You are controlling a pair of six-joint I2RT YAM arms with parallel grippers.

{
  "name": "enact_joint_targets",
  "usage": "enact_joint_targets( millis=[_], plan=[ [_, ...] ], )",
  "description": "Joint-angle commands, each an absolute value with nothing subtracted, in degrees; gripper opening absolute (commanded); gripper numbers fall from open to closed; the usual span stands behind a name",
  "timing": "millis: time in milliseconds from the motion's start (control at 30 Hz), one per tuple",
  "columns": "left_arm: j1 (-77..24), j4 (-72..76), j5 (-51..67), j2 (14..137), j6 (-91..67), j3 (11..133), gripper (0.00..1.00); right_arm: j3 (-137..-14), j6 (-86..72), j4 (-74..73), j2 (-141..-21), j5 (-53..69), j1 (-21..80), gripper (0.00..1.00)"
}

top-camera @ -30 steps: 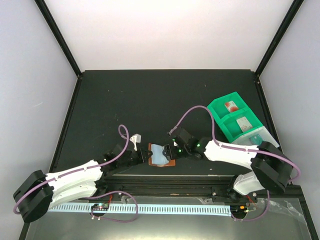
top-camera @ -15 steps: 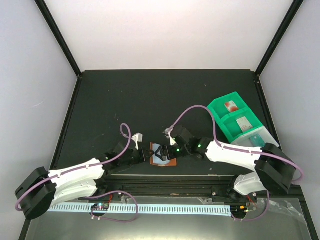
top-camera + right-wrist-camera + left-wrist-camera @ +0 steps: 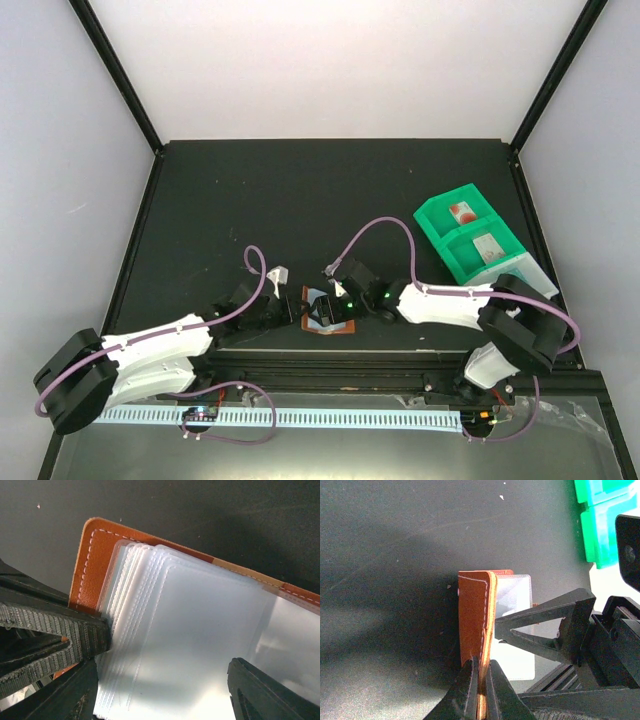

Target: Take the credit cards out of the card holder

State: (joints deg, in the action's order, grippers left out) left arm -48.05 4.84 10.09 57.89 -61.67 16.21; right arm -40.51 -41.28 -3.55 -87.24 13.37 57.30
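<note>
Robotics lab, enclosed test cell. Black matte worktop (image 3: 330, 190) boxed by plain white walls (image 3: 330, 70) on far, left and right sides, black posts (image 3: 119, 75) at far corners. Two white robot arms, left arm (image 3: 150, 352) and right arm (image 3: 445, 300), bolted side by side on black rail (image 3: 340, 372) at near edge. Purple cables (image 3: 384, 220) looped along both. White slotted cable duct (image 3: 330, 418) across near side. Green compartmented tray (image 3: 428, 213) on worktop, right side.

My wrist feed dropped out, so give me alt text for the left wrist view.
The left gripper is shut on the edge of the brown card holder, holding one leather flap upright off the dark table. The right gripper reaches in open over its clear sleeves; a green tray sits top right.
</note>
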Motion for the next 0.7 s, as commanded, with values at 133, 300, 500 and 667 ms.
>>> enact_joint_targets(
  millis=[133,300,500,667],
  plan=[
    [-47.99,7.52,11.5,57.78,-60.93,18.72,0.02,-38.4,-42.05,-1.98,-87.99,9.97,57.64,0.64],
    [-47.99,6.84,10.9,57.74,-60.49,18.8,0.02,-37.88,-42.36,-3.29,-86.7,8.44,57.56,0.6],
    [-47.99,6.41,10.79,57.59,-60.44,19.08,0.02,-37.94,-40.91,-4.25,-85.63,9.94,57.57,0.6],
    [-47.99,5.85,10.67,57.33,-60.5,19.05,0.02,-37.73,-40.68,-6.23,-85.43,8.69,57.57,0.61]
  ],
)
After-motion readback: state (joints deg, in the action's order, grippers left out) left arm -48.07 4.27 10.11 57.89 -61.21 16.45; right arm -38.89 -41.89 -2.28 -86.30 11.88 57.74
